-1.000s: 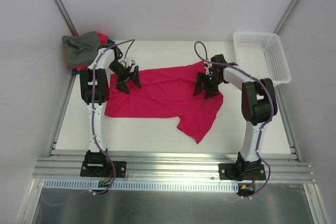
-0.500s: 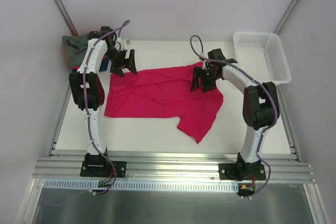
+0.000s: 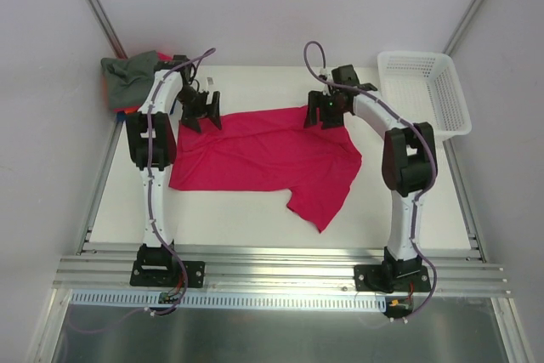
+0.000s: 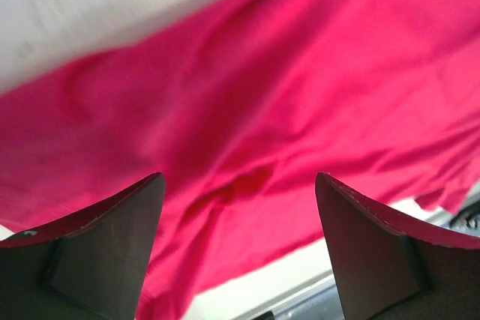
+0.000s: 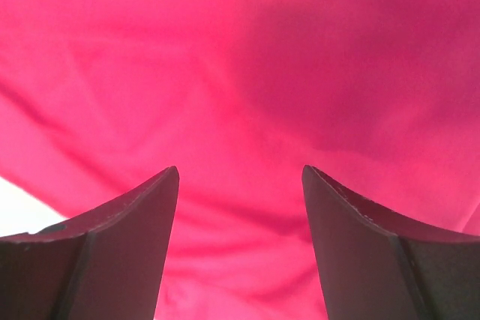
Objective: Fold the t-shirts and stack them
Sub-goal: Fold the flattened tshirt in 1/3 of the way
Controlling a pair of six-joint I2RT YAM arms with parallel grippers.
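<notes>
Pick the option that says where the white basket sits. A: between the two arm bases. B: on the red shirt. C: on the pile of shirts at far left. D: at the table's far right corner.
D: in the top view the white basket stands at the far right corner, apart from the red shirt spread out in the middle.

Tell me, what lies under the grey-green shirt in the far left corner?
Edges of red cloth and blue cloth show beneath the grey-green shirt; the rest is covered.
</notes>
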